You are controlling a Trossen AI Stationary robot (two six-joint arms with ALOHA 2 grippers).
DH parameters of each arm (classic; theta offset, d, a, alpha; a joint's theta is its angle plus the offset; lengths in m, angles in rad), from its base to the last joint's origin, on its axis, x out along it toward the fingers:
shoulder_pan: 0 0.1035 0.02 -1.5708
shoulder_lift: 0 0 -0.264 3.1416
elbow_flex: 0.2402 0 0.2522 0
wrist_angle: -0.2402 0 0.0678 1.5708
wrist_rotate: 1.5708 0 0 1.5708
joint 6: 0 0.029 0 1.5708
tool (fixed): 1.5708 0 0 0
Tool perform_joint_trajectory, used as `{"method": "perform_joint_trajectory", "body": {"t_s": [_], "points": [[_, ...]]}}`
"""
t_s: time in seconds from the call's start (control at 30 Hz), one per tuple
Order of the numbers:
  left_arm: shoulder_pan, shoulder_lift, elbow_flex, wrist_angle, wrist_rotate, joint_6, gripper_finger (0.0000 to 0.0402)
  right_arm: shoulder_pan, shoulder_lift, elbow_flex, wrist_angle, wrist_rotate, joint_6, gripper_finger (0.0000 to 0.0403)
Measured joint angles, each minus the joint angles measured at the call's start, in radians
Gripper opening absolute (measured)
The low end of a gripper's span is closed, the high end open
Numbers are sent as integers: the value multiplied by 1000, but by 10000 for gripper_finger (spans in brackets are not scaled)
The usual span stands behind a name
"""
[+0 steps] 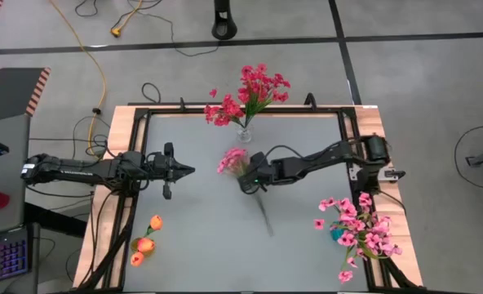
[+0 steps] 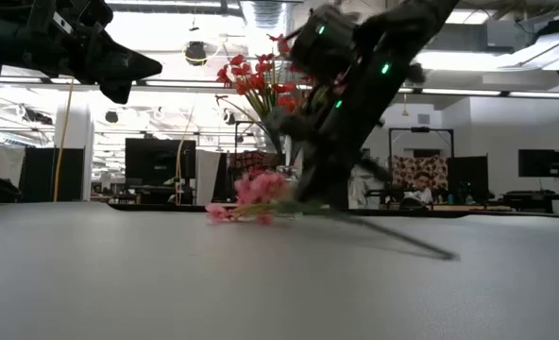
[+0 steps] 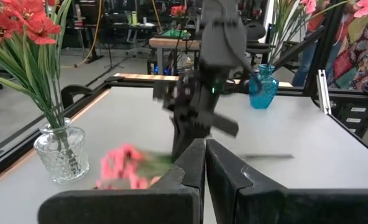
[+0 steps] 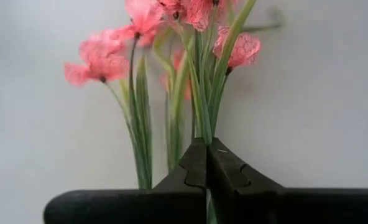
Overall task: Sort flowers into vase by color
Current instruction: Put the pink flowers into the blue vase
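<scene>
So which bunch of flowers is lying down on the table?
The light pink spray in the middle of the table, where the right arm's fingers pinch its stem. The red bunch and the other pink bunch stand upright in vases.

A grey table (image 1: 201,204) fills the middle of the high view. At its upper edge stands a clear glass vase (image 1: 244,133) of red flowers. A loose pink spray (image 1: 235,160) lies near centre. Orange buds (image 1: 144,243) lie lower left; a blue vase (image 1: 340,234) of pink flowers stands lower right.
</scene>
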Motion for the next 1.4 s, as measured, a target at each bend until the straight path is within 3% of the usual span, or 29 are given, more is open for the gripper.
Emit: {"method": "perform_joint_trajectory", "body": {"t_s": [0.43,0.63,0.93,1.13,1.4], "points": [[0,0,0,1,0,-18,0,110,-417,0,-418,291,-34,25],[0,0,0,2,0,-19,0,189,-604,1,-547,365,-32,26],[0,-1,0,17,-1,-23,0,329,-866,2,-643,478,-57,25],[0,-1,0,41,-1,-25,0,423,-1026,2,-645,567,-190,24],[-1,-1,0,43,-33,-99,0,517,-1189,2,-645,601,-371,24]]}}
